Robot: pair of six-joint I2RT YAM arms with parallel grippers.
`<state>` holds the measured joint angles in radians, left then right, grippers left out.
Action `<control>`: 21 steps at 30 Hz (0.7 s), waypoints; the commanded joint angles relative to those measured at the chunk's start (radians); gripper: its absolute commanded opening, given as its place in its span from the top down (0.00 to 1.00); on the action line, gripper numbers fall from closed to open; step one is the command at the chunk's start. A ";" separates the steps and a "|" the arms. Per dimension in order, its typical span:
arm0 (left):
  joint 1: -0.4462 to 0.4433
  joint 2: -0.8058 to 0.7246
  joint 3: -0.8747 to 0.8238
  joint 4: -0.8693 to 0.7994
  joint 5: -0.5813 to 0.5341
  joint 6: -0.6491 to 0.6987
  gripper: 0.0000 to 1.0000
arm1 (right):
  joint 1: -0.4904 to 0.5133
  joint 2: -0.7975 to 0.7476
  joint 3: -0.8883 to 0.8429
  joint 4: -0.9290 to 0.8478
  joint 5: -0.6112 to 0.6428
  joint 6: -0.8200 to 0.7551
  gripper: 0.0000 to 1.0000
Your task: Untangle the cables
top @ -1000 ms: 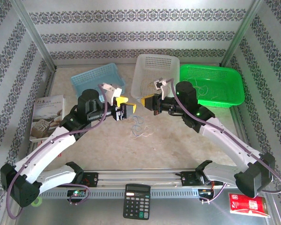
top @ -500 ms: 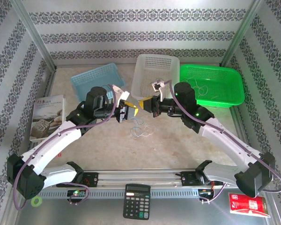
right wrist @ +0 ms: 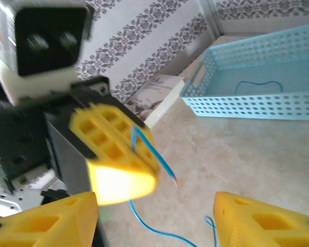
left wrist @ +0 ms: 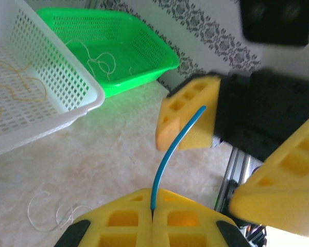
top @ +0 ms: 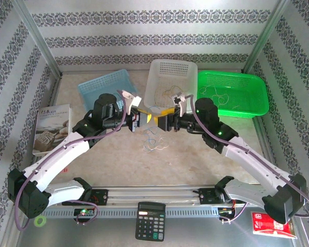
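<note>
From above, the left gripper [top: 145, 118] and right gripper [top: 157, 116] meet tip to tip over the middle of the table [top: 195, 154], in front of a white basket [top: 159, 69]. The loose cables [top: 153, 144] lie on the table just below them. A blue basket [top: 100, 85] sits to the left and a green basket [top: 247, 103] to the right.

In the left wrist view, the left fingers [left wrist: 129, 224] are pressed together, pinching a blue wire [left wrist: 167, 154] that rises toward one yellow finger of the right gripper. Whether it touches that finger cannot be told. The right's two fingers stand spread.

In the right wrist view, the right fingers [right wrist: 46, 221] sit wide apart. Between them, the left's closed fingers clamp the blue wire, its end poking out.
</note>
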<state>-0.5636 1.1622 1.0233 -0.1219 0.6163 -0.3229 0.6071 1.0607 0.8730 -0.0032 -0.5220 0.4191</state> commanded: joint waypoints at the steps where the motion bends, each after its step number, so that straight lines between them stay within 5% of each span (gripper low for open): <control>1: -0.007 -0.016 0.062 0.054 -0.008 -0.056 1.00 | 0.014 -0.029 -0.053 0.080 0.070 -0.015 0.34; 16: -0.007 0.028 0.164 0.079 0.024 -0.163 1.00 | 0.102 0.102 -0.081 0.215 0.203 -0.082 0.34; 18: -0.008 0.025 0.175 0.091 0.020 -0.188 1.00 | 0.102 0.134 -0.090 0.274 0.230 -0.068 0.41; 21: -0.007 0.020 0.201 0.114 0.009 -0.230 1.00 | 0.102 0.190 -0.112 0.372 0.274 -0.034 0.65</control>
<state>-0.5636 1.1870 1.1736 -0.0814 0.6209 -0.4911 0.7033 1.2190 0.7818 0.2333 -0.3153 0.3725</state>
